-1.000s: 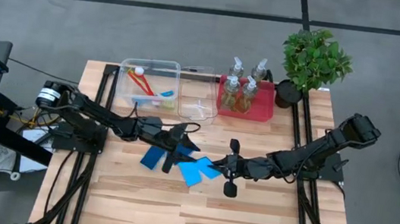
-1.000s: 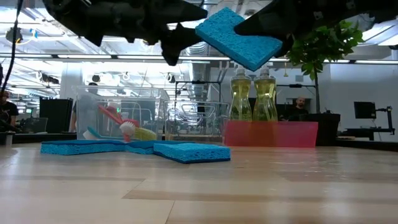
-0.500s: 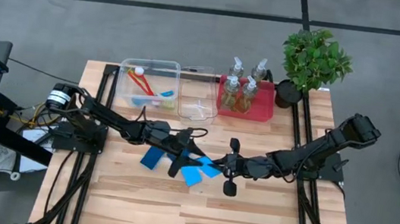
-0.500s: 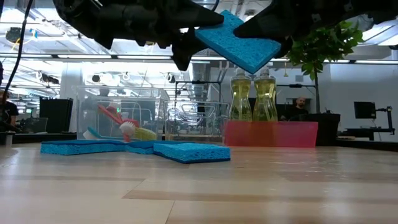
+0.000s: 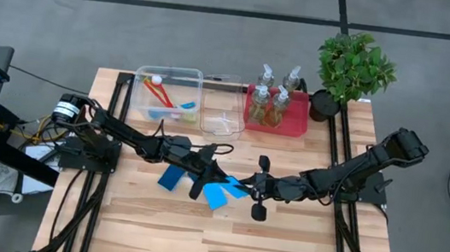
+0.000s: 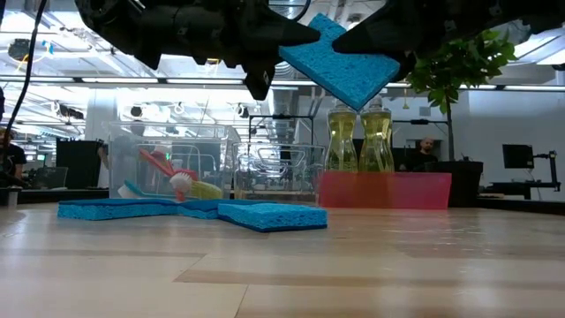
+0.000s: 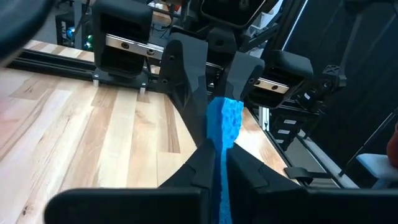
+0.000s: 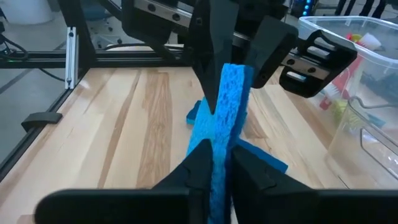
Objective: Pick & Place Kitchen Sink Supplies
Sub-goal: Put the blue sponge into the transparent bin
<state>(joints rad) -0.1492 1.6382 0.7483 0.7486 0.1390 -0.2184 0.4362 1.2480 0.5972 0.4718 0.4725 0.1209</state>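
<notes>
A blue sponge [image 6: 340, 60] hangs in the air above mid-table, pinched at opposite ends by both arms; the right gripper [image 8: 214, 163] is clenched on one end, its fingers pressed flat to both faces of the sponge, and the left gripper [image 7: 217, 163] is closed on the other end in the same way, so each wrist view looks along the sponge at the other arm's fingers; in the high view the held sponge [image 5: 218, 192] sits between the two grippers over the bare wood; three more blue sponges [image 6: 190, 212] lie flat on the table below, partly overlapping; the brushes [image 5: 166, 100], red, green and blue, rest in the larger clear bin [image 5: 147, 77] at the table's far side, next to a smaller clear bin [image 5: 226, 129] that looks nearly empty; the pump bottles [image 5: 270, 99] stand upright in the red tray [image 5: 298, 125], beside the potted plant [image 5: 353, 66]

This reads as a handover of the sponge from one arm to the other, partway through sorting the sponges; which arm gives and which takes cannot be told from this moment alone; next, one gripper should let go while the other keeps its hold, then carry the sponge toward a bin, probably the smaller one; if both release, or both pull, the sponge could drop or twist
</notes>
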